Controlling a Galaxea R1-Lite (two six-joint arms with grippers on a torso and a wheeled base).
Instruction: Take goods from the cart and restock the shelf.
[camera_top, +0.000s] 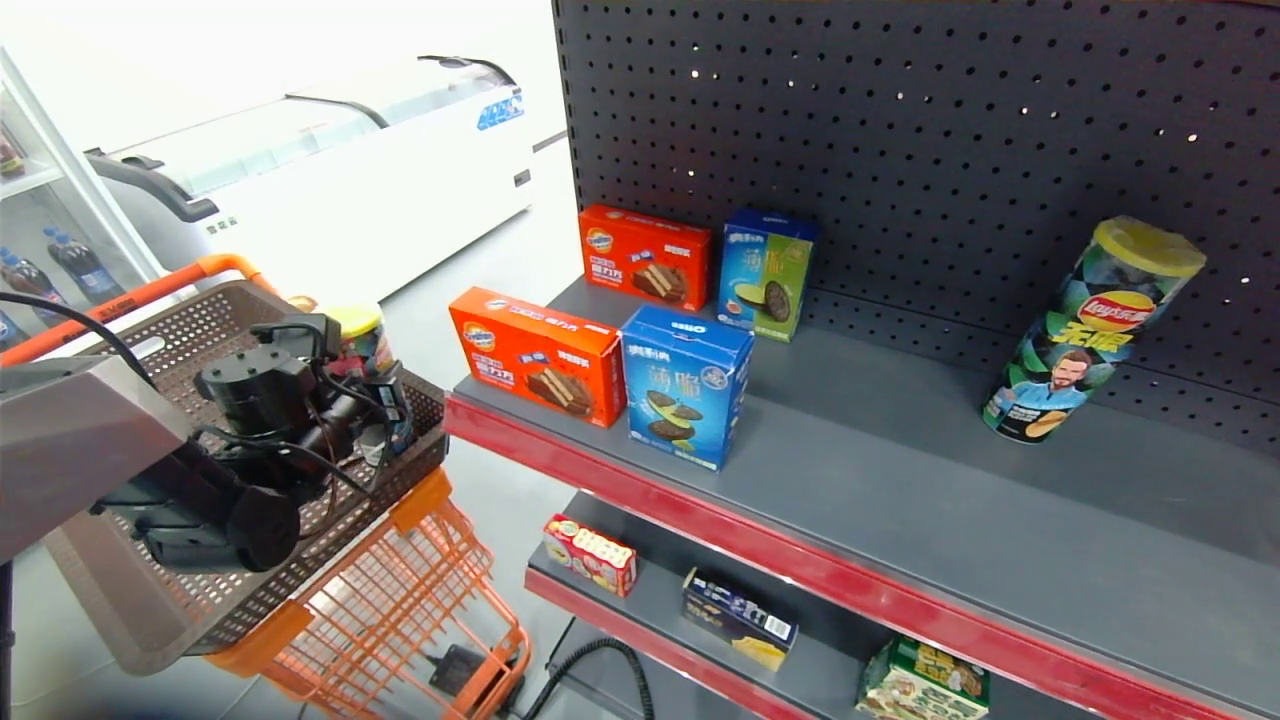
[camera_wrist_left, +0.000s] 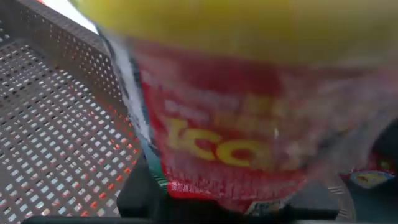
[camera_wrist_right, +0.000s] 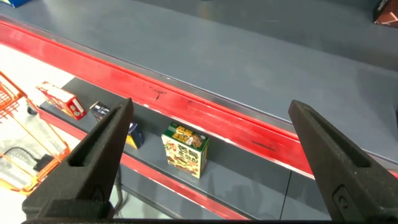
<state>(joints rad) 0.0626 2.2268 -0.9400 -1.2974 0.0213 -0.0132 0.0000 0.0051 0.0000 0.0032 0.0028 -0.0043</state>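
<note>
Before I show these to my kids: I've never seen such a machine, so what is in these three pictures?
It is a two-armed robot on wheels restocking a shop shelf. The wide picture comes from its head; the other two from cameras on its wrists. On the shelf stand orange boxes, blue boxes and a tall can. The left gripper is in the cart at a yellow-lidded can, seen close from that wrist; I cannot tell if it is clamped. The right gripper is open, holding nothing.
</note>
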